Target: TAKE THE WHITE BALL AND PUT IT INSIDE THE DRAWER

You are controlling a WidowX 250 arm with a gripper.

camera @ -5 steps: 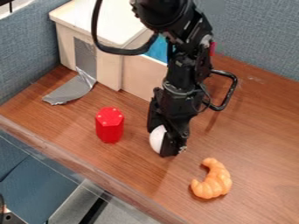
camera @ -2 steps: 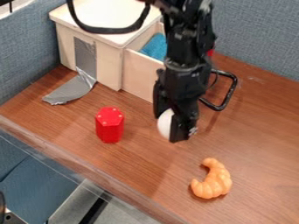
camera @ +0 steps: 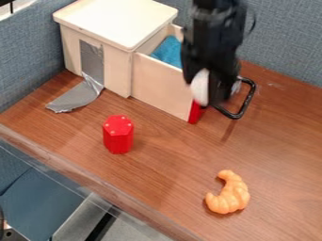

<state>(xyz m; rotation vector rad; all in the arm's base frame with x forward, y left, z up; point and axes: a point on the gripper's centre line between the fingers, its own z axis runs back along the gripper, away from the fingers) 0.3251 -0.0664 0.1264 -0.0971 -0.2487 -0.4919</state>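
Note:
My gripper [camera: 209, 89] hangs at the right end of the open drawer, shut on the white ball [camera: 200, 86]. The ball bulges out on the left side of the fingers, overlapping the drawer's red front edge in the view. The drawer [camera: 158, 86] is pulled out to the right from the light wooden cabinet [camera: 116, 23], and blue cloth [camera: 167, 50] lies inside it. Its right part is hidden behind the gripper, while the black handle [camera: 250, 98] shows to the right.
A red hexagonal block [camera: 118, 134] stands on the wooden table [camera: 170, 174] in front of the cabinet. An orange croissant [camera: 228, 192] lies near the lower right. Grey tape [camera: 76, 96] runs from the cabinet's side onto the tabletop.
My gripper has moved up and to the right in the view, carrying the ball from above the middle of the table to the drawer's right end. More of the drawer shows.

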